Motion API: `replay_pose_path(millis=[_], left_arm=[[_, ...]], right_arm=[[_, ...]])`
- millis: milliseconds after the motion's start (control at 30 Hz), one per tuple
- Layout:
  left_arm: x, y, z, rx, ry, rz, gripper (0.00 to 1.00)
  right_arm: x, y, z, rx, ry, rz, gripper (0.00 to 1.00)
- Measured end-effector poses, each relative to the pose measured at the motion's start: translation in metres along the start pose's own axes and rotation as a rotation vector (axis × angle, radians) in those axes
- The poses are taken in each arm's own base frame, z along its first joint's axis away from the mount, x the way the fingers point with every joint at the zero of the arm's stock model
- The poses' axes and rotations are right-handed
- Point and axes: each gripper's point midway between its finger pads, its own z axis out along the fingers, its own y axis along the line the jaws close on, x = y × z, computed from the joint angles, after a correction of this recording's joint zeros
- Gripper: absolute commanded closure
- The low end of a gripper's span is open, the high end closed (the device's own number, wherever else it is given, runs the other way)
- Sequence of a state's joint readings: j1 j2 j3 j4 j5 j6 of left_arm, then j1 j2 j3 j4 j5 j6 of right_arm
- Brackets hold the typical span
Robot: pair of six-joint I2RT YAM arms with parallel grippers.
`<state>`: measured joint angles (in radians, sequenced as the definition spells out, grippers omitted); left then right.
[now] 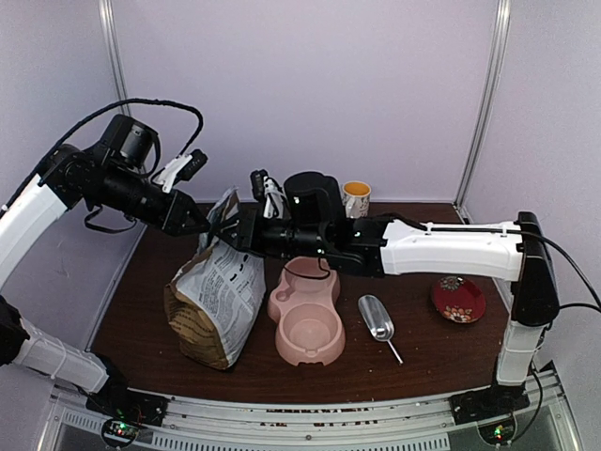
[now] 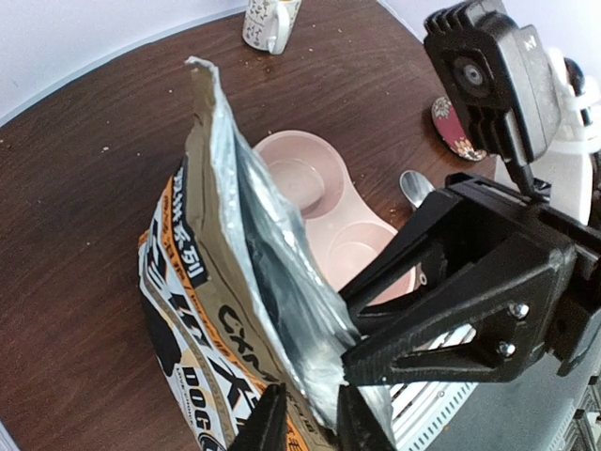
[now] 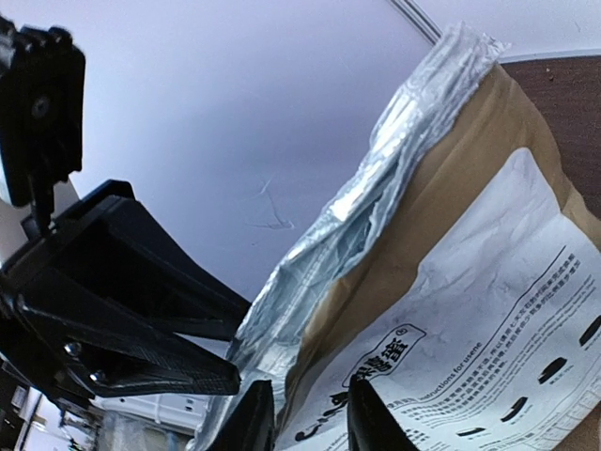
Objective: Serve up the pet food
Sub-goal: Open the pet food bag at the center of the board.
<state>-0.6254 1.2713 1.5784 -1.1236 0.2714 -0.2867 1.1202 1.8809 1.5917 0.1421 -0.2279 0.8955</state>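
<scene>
Seen from above, the brown paper bag with a white printed label [image 1: 218, 299] stands left of centre on the dark wooden tabletop [image 1: 413, 362]. Both arms meet over its raised top.

The left arm's fingers [image 2: 269, 427] show best at the bottom edge of the left wrist view. They sit slightly parted astride the bag's silver-lined rim, with a gap beside the thin wall. The right arm's fingers [image 3: 252, 423], at the bottom of the right wrist view, likewise stand a little apart, one on each side of the labelled wall.

Only the left wrist view looks into the bag's mouth, and the inside there is dark, so the pet food is hidden. That view also shows the pink plastic double bowl [image 2: 315, 202] just beside the bag, both wells bare pink. The right wrist view is filled by the bag, the other arm's black fingers and the pale wall.

In the overhead view the right forearm crosses above the bowl's far well. A silvery scoop with a thin handle [image 1: 377, 318] lies right of the bowl, and a red patterned saucer [image 1: 458, 299] lies farther right. A patterned mug [image 1: 356, 199] stands at the back edge.
</scene>
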Motion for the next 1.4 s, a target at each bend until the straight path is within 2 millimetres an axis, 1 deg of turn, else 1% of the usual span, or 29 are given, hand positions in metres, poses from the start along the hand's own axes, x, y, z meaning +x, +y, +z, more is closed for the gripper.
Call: replay_pose_path(millis=[100, 200, 300, 400, 533, 600, 700, 867, 1000, 1100, 1200, 1300, 1400], left_arm=[[-0.001, 0.002, 0.000, -0.015, -0.003, 0.001, 0.65], [-0.001, 0.006, -0.001, -0.038, -0.006, 0.005, 0.62], [-0.007, 0.011, -0.003, -0.070, -0.019, 0.016, 0.61], [-0.014, 0.015, -0.004, -0.099, -0.032, 0.030, 0.61], [-0.018, 0.021, 0.001, -0.129, -0.025, 0.039, 0.61], [-0.018, 0.024, 0.006, -0.140, -0.014, 0.041, 0.61], [-0.018, 0.028, 0.011, -0.157, -0.001, 0.041, 0.61], [-0.019, 0.029, 0.011, -0.165, -0.003, 0.046, 0.63], [-0.022, 0.029, 0.013, -0.165, -0.002, 0.049, 0.65], [-0.022, 0.030, 0.015, -0.166, 0.003, 0.049, 0.68], [-0.022, 0.030, 0.016, -0.166, 0.004, 0.049, 0.71], [-0.022, 0.030, 0.015, -0.165, 0.002, 0.049, 0.72], [-0.022, 0.030, 0.016, -0.164, 0.001, 0.049, 0.73]], right_arm=[[-0.001, 0.000, -0.001, 0.026, 0.018, -0.028, 0.59], [-0.006, 0.003, -0.003, 0.060, 0.026, -0.061, 0.56], [-0.016, 0.009, -0.007, 0.089, 0.021, -0.094, 0.53], [-0.030, 0.018, -0.010, 0.110, 0.005, -0.128, 0.49], [-0.043, 0.026, -0.013, 0.133, -0.012, -0.162, 0.44], [-0.047, 0.024, -0.014, 0.148, -0.012, -0.172, 0.43], [-0.048, 0.015, -0.014, 0.176, -0.006, -0.178, 0.43], [-0.042, -0.002, -0.007, 0.216, 0.016, -0.174, 0.43], [-0.040, -0.009, -0.002, 0.232, 0.029, -0.172, 0.43], [-0.041, -0.010, -0.002, 0.236, 0.029, -0.171, 0.43], [-0.045, -0.006, -0.002, 0.231, 0.021, -0.171, 0.43], [-0.052, 0.000, -0.001, 0.220, 0.004, -0.171, 0.45], [-0.055, 0.001, 0.003, 0.216, -0.007, -0.167, 0.46]])
